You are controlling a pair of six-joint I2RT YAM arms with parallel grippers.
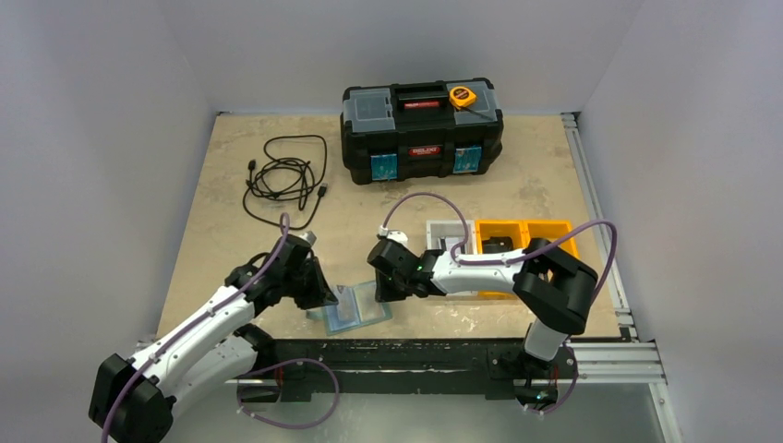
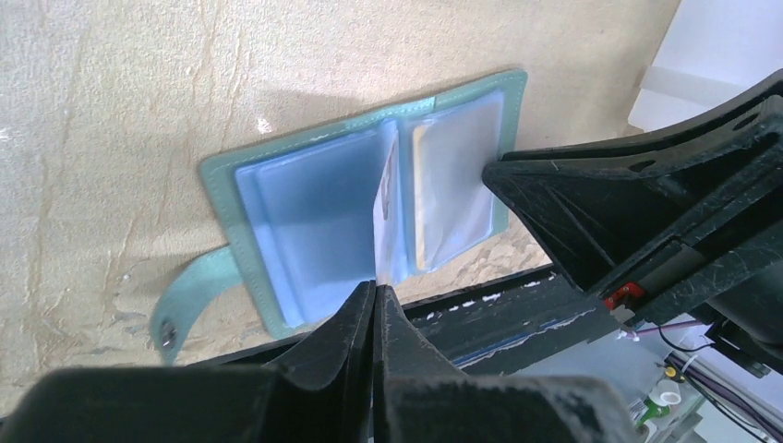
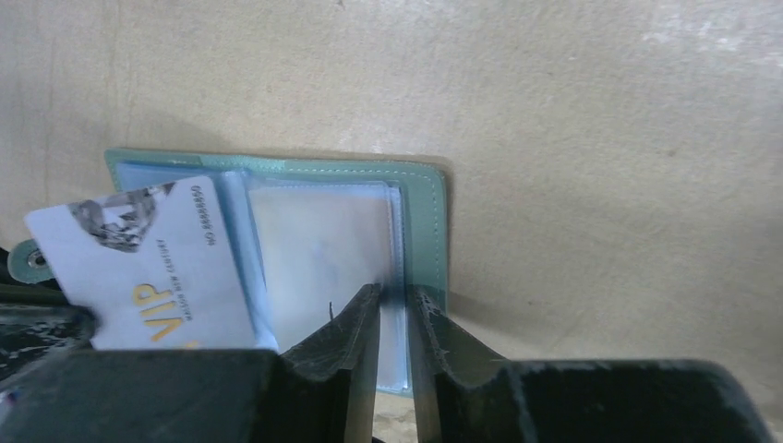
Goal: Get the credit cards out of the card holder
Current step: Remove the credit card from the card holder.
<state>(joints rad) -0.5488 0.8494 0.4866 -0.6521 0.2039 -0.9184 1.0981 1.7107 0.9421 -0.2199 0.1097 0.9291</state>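
Note:
The teal card holder (image 1: 343,318) lies open near the table's front edge, pale blue pockets up (image 2: 314,231), its tab (image 2: 189,295) out to the side. My left gripper (image 2: 376,288) is shut on a pale-looking credit card with gold VIP lettering (image 3: 148,268), which stands on edge over the holder's middle (image 2: 386,198). A tan card (image 2: 420,198) shows through the right pocket. My right gripper (image 3: 395,293) rests on the holder's right edge, jaws a narrow gap apart, nothing visibly clamped. Both grippers meet over the holder, left (image 1: 325,293) and right (image 1: 380,288).
A black toolbox (image 1: 422,129) with a yellow tape measure (image 1: 463,96) stands at the back. A coiled black cable (image 1: 286,175) lies back left. A white bin (image 1: 450,235) and orange bins (image 1: 531,233) sit behind the right arm. The black front rail (image 2: 517,314) runs beside the holder.

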